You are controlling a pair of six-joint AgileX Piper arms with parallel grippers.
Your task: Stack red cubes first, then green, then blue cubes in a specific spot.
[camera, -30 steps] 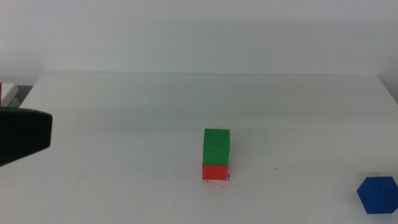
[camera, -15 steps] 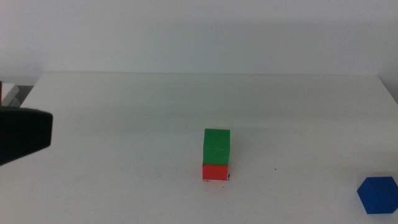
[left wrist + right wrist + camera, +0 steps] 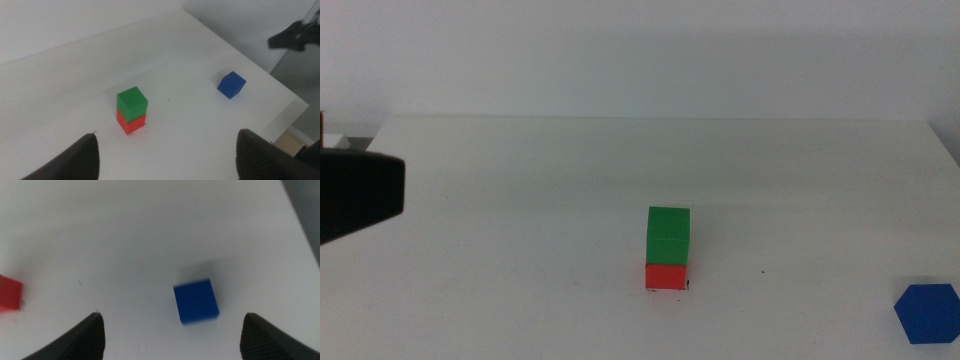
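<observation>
The green cube (image 3: 668, 234) already sits on the red cube (image 3: 666, 276) near the middle of the table (image 3: 520, 200), so only the blue cube (image 3: 927, 312), alone at the near right edge, is left to stack. The right pincer (image 3: 170, 330) hangs above it, spread wide and empty. The left pincer (image 3: 165, 155) waits at the far left, also spread.

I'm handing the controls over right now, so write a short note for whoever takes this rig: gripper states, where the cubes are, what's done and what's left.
Left gripper: open, empty, held back at the table's left side, looking toward the stack.
Right gripper: open, empty, above the blue cube, jaws well apart on either side of it and not touching it.
Red cube: on the table near the middle, at the pen marks.
Green cube: sits on the red cube, roughly square.
Blue cube: alone near the table's front right corner.
Done: red and green stacked.
Left: grasp blue and set it on green.
</observation>
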